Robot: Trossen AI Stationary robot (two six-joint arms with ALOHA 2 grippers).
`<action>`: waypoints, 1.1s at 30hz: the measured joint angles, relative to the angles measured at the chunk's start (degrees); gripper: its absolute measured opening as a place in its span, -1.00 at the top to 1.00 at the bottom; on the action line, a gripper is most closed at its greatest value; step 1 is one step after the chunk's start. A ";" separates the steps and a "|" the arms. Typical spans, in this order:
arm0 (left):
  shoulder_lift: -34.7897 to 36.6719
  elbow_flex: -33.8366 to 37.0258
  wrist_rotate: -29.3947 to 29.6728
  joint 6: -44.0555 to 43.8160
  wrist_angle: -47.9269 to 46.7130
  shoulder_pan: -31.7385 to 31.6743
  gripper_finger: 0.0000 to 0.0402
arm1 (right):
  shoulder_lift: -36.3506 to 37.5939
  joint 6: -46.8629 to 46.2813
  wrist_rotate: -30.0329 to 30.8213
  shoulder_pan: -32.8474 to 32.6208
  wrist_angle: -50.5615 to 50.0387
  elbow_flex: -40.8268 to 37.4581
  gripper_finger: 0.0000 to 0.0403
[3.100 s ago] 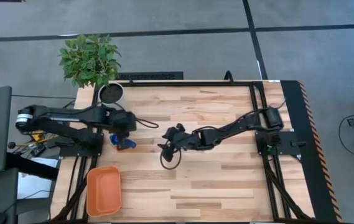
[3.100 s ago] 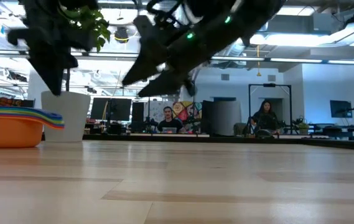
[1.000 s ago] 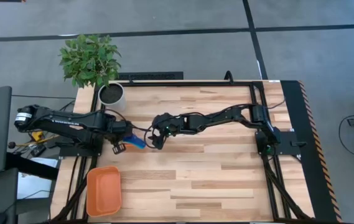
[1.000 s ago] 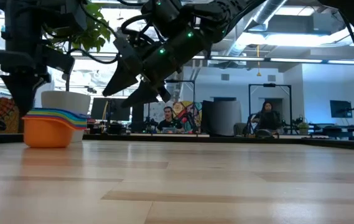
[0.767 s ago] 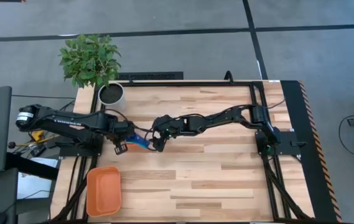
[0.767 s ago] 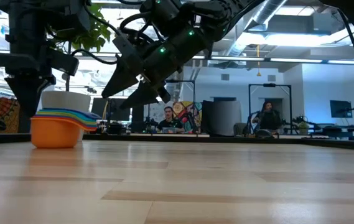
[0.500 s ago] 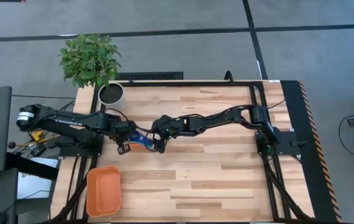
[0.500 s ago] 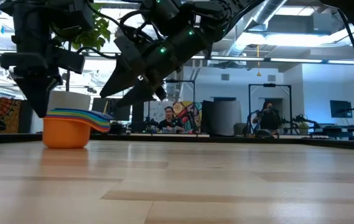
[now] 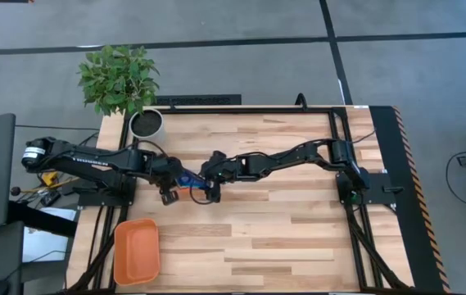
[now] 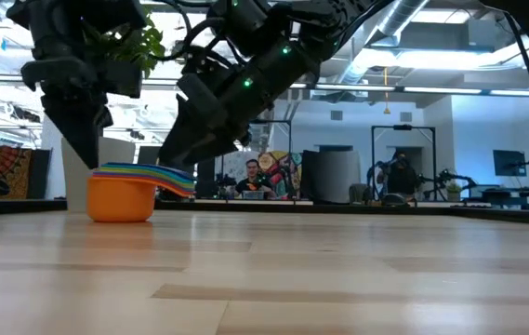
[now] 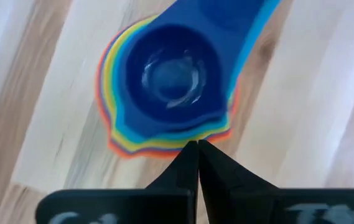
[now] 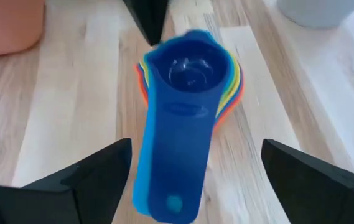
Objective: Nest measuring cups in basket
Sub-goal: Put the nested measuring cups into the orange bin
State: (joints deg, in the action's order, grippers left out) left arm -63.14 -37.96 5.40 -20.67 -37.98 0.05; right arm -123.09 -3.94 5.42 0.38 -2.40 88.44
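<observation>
Seven measuring cups [image 9: 185,181] sit nested mid-worktop, basket [image 9: 137,251] at 7 o'clock. Our left gripper [image 9: 167,197] has jaws pinched empty; right gripper [image 9: 202,193] jaws wide, straddling handles, probably to grasp.

Seen four ways: the stack of measuring cups [image 9: 185,183]. The high camera looks straight down on the bench [image 9: 298,238]; the low one sights level across it, far side toward the office. Both wrist cameras hover close above the stack from opposite sides.
</observation>
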 joint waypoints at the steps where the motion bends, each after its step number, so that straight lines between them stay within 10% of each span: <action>1: 0.01 -0.01 -0.32 0.04 0.75 0.14 1.00 | -0.02 -0.38 0.07 0.00 -0.58 0.00 -0.91; 21: 2.36 -5.21 3.31 0.11 -2.53 3.89 1.00 | -0.07 -0.18 -0.80 -0.07 3.40 1.23 -0.94; 33: 8.77 -5.94 11.64 -2.92 -6.21 4.20 1.00 | -10.18 3.99 1.87 0.50 -12.53 22.96 -0.94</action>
State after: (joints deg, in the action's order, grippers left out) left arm -54.37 -43.90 17.04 -23.59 -44.18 4.25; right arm -133.27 0.06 7.29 0.89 -14.93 111.40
